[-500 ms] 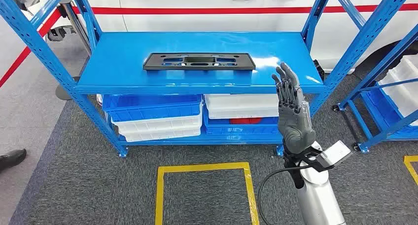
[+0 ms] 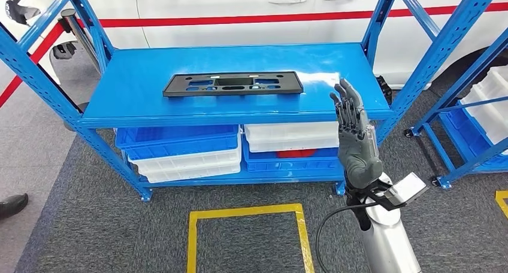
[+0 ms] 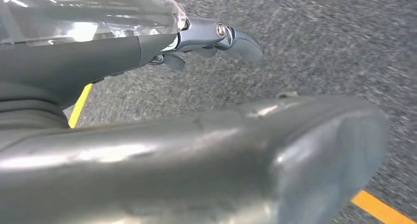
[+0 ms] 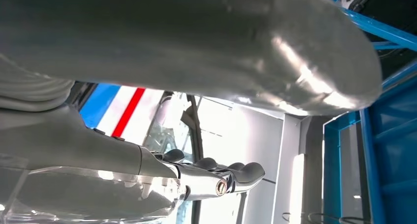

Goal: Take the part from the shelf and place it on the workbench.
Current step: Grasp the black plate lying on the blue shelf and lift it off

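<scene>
Now you bring the right hand (image 2: 357,142) toward the black plastic bracket (image 2: 233,84), which lies flat on the top board of the blue shelf (image 2: 138,99), beyond the fingertips and toward the robot's left of them, well apart. The fingers (image 2: 349,108) are straight, slightly apart, and hold nothing. I think you should lower the hand over the near long edge and close only when the fingers are around it. The bracket is long, thin and flat, with several cut-out openings. The left hand (image 3: 211,37) hangs over grey carpet (image 3: 319,42); its fingers look extended, empty.
</scene>
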You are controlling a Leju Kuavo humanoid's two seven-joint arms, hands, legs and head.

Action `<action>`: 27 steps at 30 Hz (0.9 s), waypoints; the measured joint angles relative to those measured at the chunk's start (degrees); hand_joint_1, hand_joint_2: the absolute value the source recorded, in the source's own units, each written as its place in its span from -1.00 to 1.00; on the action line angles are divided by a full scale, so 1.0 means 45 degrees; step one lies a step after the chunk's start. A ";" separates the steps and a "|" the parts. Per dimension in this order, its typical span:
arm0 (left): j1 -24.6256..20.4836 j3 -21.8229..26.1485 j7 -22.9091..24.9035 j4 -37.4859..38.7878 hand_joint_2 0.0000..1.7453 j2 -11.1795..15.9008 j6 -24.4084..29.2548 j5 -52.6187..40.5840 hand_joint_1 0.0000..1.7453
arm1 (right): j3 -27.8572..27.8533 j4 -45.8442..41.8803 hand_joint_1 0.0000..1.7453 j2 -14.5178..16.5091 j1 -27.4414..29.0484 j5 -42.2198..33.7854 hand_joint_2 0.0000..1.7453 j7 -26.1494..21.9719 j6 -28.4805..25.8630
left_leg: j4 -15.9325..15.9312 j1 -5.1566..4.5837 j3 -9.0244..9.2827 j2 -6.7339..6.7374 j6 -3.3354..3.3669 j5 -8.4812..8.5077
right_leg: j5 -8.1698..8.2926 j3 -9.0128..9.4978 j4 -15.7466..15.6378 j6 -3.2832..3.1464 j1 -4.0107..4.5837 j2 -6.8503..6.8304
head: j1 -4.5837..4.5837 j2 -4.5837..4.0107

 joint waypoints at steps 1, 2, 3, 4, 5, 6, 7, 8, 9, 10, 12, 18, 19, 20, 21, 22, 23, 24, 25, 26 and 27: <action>-0.0006 -0.0001 0.0002 0.0000 -1.00 0.0001 0.0005 0.0000 -1.00 | 0.0001 -0.0001 -1.00 0.0000 -0.0007 -0.0001 -1.00 0.0000 -0.0001 | -0.0552 -0.0028 0.0234 -0.0001 0.0080 0.0184 | -0.0073 0.0070 -0.0008 0.0075 0.0016 0.0004 | 0.0000 0.0000; -0.0006 -0.0002 0.0004 0.0000 -1.00 0.0000 0.0009 0.0000 -1.00 | 0.0001 -0.0002 -1.00 0.0000 -0.0011 0.0000 -1.00 0.0000 -0.0002 | -0.0815 -0.0061 0.0344 -0.0006 0.0175 0.0174 | -0.0117 0.0117 -0.0013 0.0156 0.0031 0.0009 | 0.0000 0.0000; -0.0010 -0.0002 0.0005 0.0000 -1.00 -0.0001 0.0010 0.0000 -1.00 | 0.0001 -0.0005 -1.00 -0.0001 -0.0014 0.0001 -1.00 0.0000 -0.0004 | -0.0870 -0.0086 0.0385 -0.0015 0.0275 0.0086 | -0.0124 0.0144 -0.0004 0.0237 0.0052 0.0018 | 0.0000 0.0000; -0.0007 -0.0002 0.0007 0.0000 -1.00 -0.0002 0.0011 0.0000 -1.00 | 0.0001 -0.0009 -1.00 -0.0005 -0.0013 0.0002 -1.00 0.0001 -0.0005 | -0.0898 -0.0075 0.0431 -0.0032 0.0381 0.0051 | -0.0129 0.0168 0.0016 0.0307 0.0044 0.0018 | 0.0000 0.0000; 0.0001 -0.0002 0.0006 0.0000 -1.00 -0.0002 0.0012 0.0000 -1.00 | 0.0001 -0.0012 -1.00 -0.0012 -0.0016 0.0004 -1.00 0.0000 -0.0007 | -0.0955 -0.0062 0.0517 -0.0040 0.0473 0.0016 | -0.0162 0.0175 0.0137 0.0370 0.0029 0.0013 | 0.0001 0.0000; -0.0001 -0.0002 0.0006 0.0000 -1.00 -0.0002 0.0012 0.0000 -1.00 | 0.0002 -0.0016 -1.00 -0.0019 -0.0030 0.0004 -1.00 -0.0001 -0.0010 | -0.1001 -0.0049 0.0625 -0.0046 0.0565 -0.0022 | -0.0266 0.0076 0.0419 0.0420 0.0014 0.0006 | 0.0002 0.0000; -0.0008 -0.0002 0.0006 0.0000 -1.00 -0.0002 0.0012 -0.0001 -1.00 | 0.0004 -0.0018 -1.00 -0.0029 -0.0040 0.0004 -1.00 -0.0002 -0.0017 | -0.1039 -0.0043 0.0735 -0.0053 0.0646 -0.0063 | -0.0468 -0.0167 0.0917 0.0463 -0.0005 0.0001 | 0.0004 0.0000; -0.0015 -0.0002 0.0005 0.0000 -1.00 -0.0002 0.0012 -0.0002 -1.00 | 0.0005 -0.0018 -1.00 -0.0040 -0.0038 0.0004 -1.00 -0.0005 -0.0023 | -0.1058 -0.0050 0.0815 -0.0053 0.0710 -0.0121 | -0.0751 -0.0587 0.1652 0.0500 -0.0014 -0.0003 | 0.0005 0.0000; -0.0018 -0.0002 0.0005 0.0000 -1.00 -0.0002 0.0012 -0.0005 -1.00 | 0.0006 -0.0017 -1.00 -0.0051 -0.0020 0.0004 -1.00 -0.0004 -0.0028 | -0.1059 -0.0064 0.0873 -0.0056 0.0751 -0.0190 | -0.1064 -0.1153 0.2498 0.0530 -0.0015 -0.0004 | 0.0005 0.0000; -0.0012 -0.0002 0.0005 0.0000 -1.00 -0.0002 0.0011 -0.0009 -1.00 | 0.0006 -0.0016 -1.00 -0.0062 0.0021 0.0005 -1.00 -0.0002 -0.0033 | -0.1058 -0.0079 0.0938 -0.0061 0.0770 -0.0265 | -0.1279 -0.1709 0.3229 0.0555 -0.0015 -0.0004 | 0.0005 0.0000; 0.0007 -0.0002 0.0007 0.0000 -1.00 -0.0002 -0.0006 -0.0022 -1.00 | 0.0006 -0.0015 -1.00 -0.0085 0.0111 0.0022 -1.00 0.0000 -0.0035 | -0.1055 -0.0109 0.1145 -0.0076 0.0768 -0.0450 | -0.1050 -0.2334 0.3608 0.0533 -0.0013 -0.0005 | 0.0005 0.0000; -0.0032 -0.0005 0.0025 0.0021 -1.00 -0.0040 -0.0066 -0.0103 -1.00 | 0.0047 0.0011 -1.00 -0.0117 0.0190 0.0171 -1.00 0.0003 -0.0042 | -0.1033 -0.0188 0.1847 -0.0081 0.0449 -0.1085 | 0.0858 -0.1438 0.0349 0.0123 0.0161 -0.0024 | 0.0017 0.0000; -0.0041 -0.0006 0.0029 0.0022 -1.00 -0.0040 -0.0066 -0.0112 -1.00 | 0.0069 0.0015 -1.00 -0.0117 0.0195 0.0208 -1.00 0.0003 -0.0042 | -0.1010 -0.0195 0.1893 -0.0074 0.0378 -0.1114 | 0.0830 -0.1358 0.0285 0.0057 0.0145 -0.0010 | 0.0022 0.0000; -0.0055 -0.0007 0.0031 0.0023 -1.00 -0.0039 -0.0066 -0.0110 -1.00 | 0.0095 0.0016 -1.00 -0.0117 0.0202 0.0244 -1.00 0.0000 -0.0042 | -0.0894 -0.0190 0.1923 -0.0064 0.0316 -0.1133 | 0.0842 -0.1248 0.0237 -0.0011 0.0119 -0.0006 | 0.0017 0.0000; -0.0076 -0.0007 0.0033 0.0024 -1.00 -0.0038 -0.0063 -0.0108 -1.00 | 0.0126 0.0018 -1.00 -0.0115 0.0191 0.0274 -1.00 -0.0002 -0.0042 | -0.0587 -0.0179 0.1856 -0.0062 0.0265 -0.1143 | 0.0781 -0.1119 0.0188 -0.0090 0.0091 -0.0006 | 0.0015 0.0000; -0.0104 -0.0007 0.0034 0.0024 -1.00 -0.0033 -0.0060 -0.0101 -1.00 | 0.0169 0.0021 -1.00 -0.0109 0.0174 0.0296 -1.00 -0.0002 -0.0041 | -0.0072 -0.0162 0.1603 -0.0061 0.0215 -0.1231 | 0.0723 -0.0980 0.0150 -0.0157 0.0074 -0.0014 | 0.0015 0.0000; -0.0122 -0.0007 0.0034 0.0024 -1.00 -0.0027 -0.0055 -0.0087 -1.00 | 0.0223 0.0025 -1.00 -0.0102 0.0160 0.0308 -1.00 -0.0002 -0.0039 | 0.0672 -0.0135 0.1167 -0.0058 0.0158 -0.1417 | 0.0648 -0.0864 0.0116 -0.0208 0.0069 -0.0025 | 0.0015 0.0000; -0.0127 -0.0007 0.0034 0.0024 -1.00 -0.0022 -0.0046 -0.0069 -1.00 | 0.0278 0.0038 -1.00 -0.0095 0.0148 0.0312 -1.00 -0.0001 -0.0036 | 0.1511 -0.0120 0.0618 -0.0059 0.0095 -0.1705 | 0.0558 -0.0769 0.0109 -0.0243 0.0070 -0.0028 | 0.0012 0.0000; -0.0116 -0.0007 0.0034 0.0024 -1.00 -0.0018 -0.0040 -0.0051 -1.00 | 0.0331 0.0056 -1.00 -0.0087 0.0149 0.0316 -1.00 0.0000 -0.0033 | 0.2244 -0.0105 0.0055 -0.0058 0.0038 -0.2026 | 0.0460 -0.0670 0.0109 -0.0254 0.0072 -0.0022 | 0.0013 0.0000; -0.0095 -0.0007 0.0035 0.0026 -1.00 -0.0016 -0.0035 -0.0036 -1.00 | 0.0378 0.0077 -1.00 -0.0085 0.0157 0.0319 -1.00 0.0000 -0.0030 | 0.2675 -0.0091 -0.0384 -0.0058 -0.0006 -0.2248 | 0.0355 -0.0556 0.0109 -0.0253 0.0074 -0.0011 | 0.0013 0.0000; -0.0076 -0.0007 0.0036 0.0027 -1.00 -0.0016 -0.0032 -0.0027 -1.00 | 0.0410 0.0095 -1.00 -0.0084 0.0163 0.0319 -1.00 0.0000 -0.0029 | 0.2692 -0.0082 -0.0635 -0.0057 -0.0023 -0.2238 | 0.0243 -0.0415 0.0109 -0.0244 0.0074 0.0001 | 0.0013 0.0000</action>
